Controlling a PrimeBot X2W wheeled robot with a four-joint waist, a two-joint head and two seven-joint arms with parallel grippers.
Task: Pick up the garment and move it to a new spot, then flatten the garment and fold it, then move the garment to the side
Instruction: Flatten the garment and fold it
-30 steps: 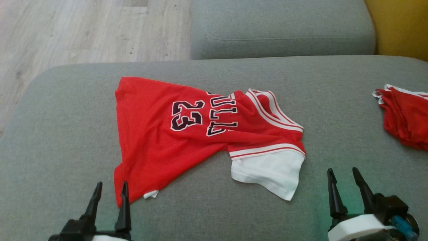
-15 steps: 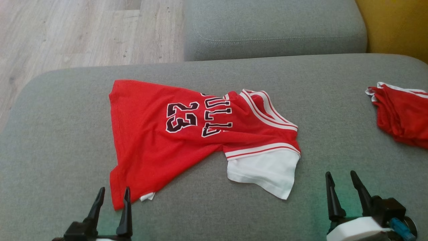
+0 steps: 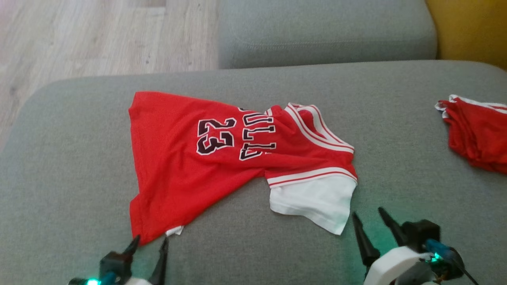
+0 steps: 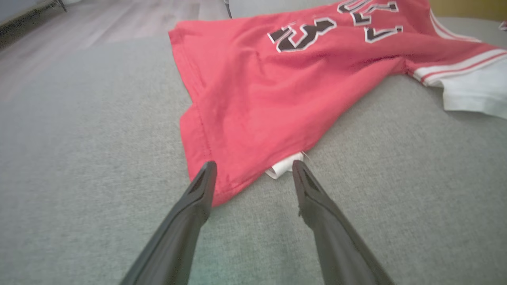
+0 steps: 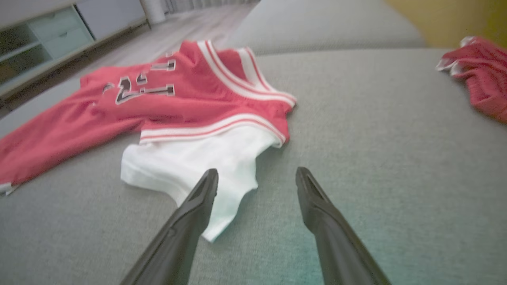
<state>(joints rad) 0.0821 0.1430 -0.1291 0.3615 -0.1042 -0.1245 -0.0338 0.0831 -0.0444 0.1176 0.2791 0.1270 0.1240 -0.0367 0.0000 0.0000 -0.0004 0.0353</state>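
The garment [image 3: 206, 158], a red jersey with the number 23 and a white sleeve [image 3: 313, 202], lies crumpled and partly twisted on the grey sofa seat [image 3: 396, 138]. My left gripper [image 3: 150, 242] stands open right at the jersey's near red corner [image 4: 222, 186], which lies between its fingertips in the left wrist view, where the gripper [image 4: 253, 168] is empty. My right gripper [image 3: 368, 215] is open beside the white sleeve's lower tip. In the right wrist view the sleeve [image 5: 198, 166] lies at that gripper's left finger and reaches partly between the fingers.
A second red garment [image 3: 475, 134] lies bunched at the seat's right edge. The sofa back cushion [image 3: 324, 35] rises behind. Wooden floor [image 3: 99, 39] lies beyond the seat's far left edge, and a yellow wall [image 3: 471, 27] shows at the upper right.
Both grippers have shifted toward the jersey: the left one rightward to its near corner, the right one leftward toward the white sleeve. The camera has also moved slightly. The jersey lies as before.
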